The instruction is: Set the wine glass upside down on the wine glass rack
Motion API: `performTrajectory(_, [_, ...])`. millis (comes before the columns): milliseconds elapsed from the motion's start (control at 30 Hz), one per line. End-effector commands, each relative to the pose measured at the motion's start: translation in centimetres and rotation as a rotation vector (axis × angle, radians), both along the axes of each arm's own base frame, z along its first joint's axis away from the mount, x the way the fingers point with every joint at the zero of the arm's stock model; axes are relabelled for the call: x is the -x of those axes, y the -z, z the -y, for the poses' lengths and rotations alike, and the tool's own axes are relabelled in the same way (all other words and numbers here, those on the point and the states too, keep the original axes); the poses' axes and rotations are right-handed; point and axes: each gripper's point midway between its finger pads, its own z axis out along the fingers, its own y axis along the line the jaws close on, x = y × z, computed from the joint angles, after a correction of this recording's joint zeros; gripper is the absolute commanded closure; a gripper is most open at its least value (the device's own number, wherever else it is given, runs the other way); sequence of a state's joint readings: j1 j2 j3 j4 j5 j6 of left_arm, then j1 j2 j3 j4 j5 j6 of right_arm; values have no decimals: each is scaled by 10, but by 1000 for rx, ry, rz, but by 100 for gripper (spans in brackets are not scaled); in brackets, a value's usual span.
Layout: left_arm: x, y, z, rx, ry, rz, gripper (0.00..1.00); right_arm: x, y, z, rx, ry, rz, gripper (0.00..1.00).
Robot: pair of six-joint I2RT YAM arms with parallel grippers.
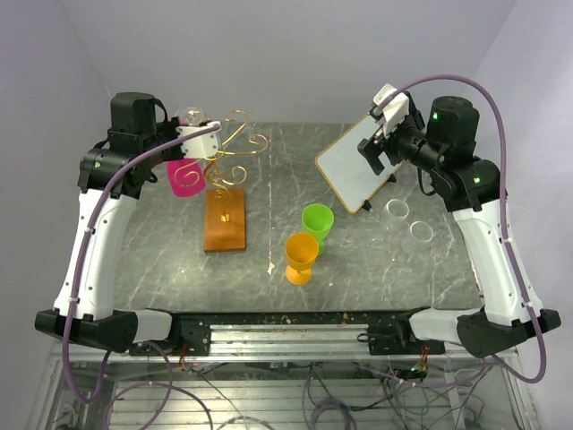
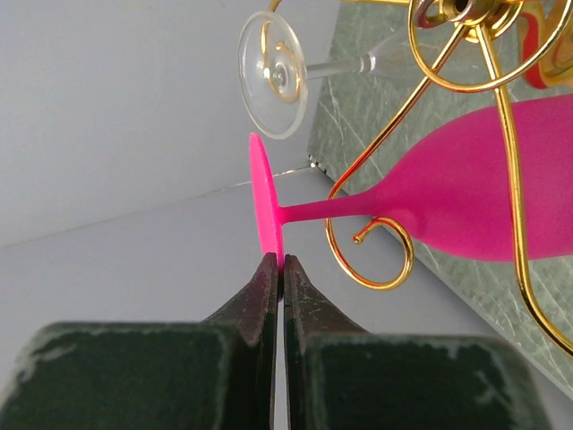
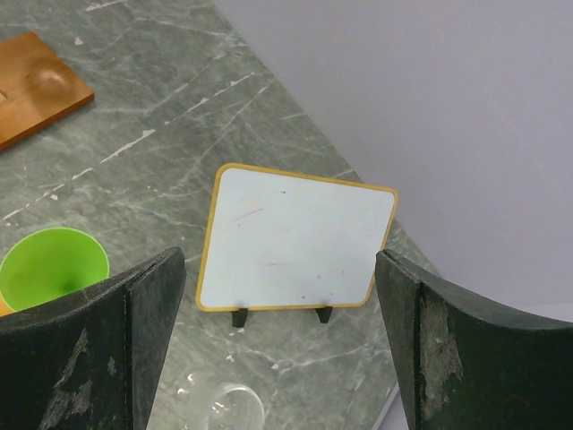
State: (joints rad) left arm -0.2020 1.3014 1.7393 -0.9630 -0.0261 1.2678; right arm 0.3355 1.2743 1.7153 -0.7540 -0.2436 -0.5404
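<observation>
**A:** Where's the pink wine glass (image 2: pixel 501 197) now?

**B:** In the upper left of the overhead view, up against the wine glass rack (image 1: pixel 224 219). Its bowl hangs low and its foot (image 2: pixel 265 202) is uppermost, so it is already inverted. In the left wrist view the stem runs across one of the gold curls.

**A:** And what's the left gripper (image 2: pixel 280 262) doing?

**B:** Its fingers are pressed together on the thin rim of the foot. I'd guess it holds the edge so the stem is free to slide into the wire slot without the fingers fouling the hook.

**A:** Is it seated yet?

**B:** I can't tell whether the foot bears on the wire. I'd call it the last stretch: settle the glass, then let go. A clear glass (image 2: pixel 273 76) hangs just above and beside it, so a knock there is the risk.

**A:** And the right gripper (image 3: pixel 279 331)?

**B:** Its fingers are spread wide and hold nothing. It hovers over the small whiteboard (image 3: pixel 291 237) in the upper right of the overhead view, well apart from the rack and probably parked out of the way. The green cup (image 1: pixel 317 220) and orange goblet (image 1: pixel 301 255) stand mid-table.
</observation>
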Motion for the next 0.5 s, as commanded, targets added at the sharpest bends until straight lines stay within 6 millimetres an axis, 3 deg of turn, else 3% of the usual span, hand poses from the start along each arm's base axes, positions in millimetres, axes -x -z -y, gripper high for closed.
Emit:
performTrajectory(0, [1, -8, -8, -34, -38, 35, 93, 5, -3, 2, 2, -4, 13, 13])
performTrajectory(467, [11, -1, -15, -79, -52, -14, 93, 6, -2, 4, 7, -4, 12, 13])
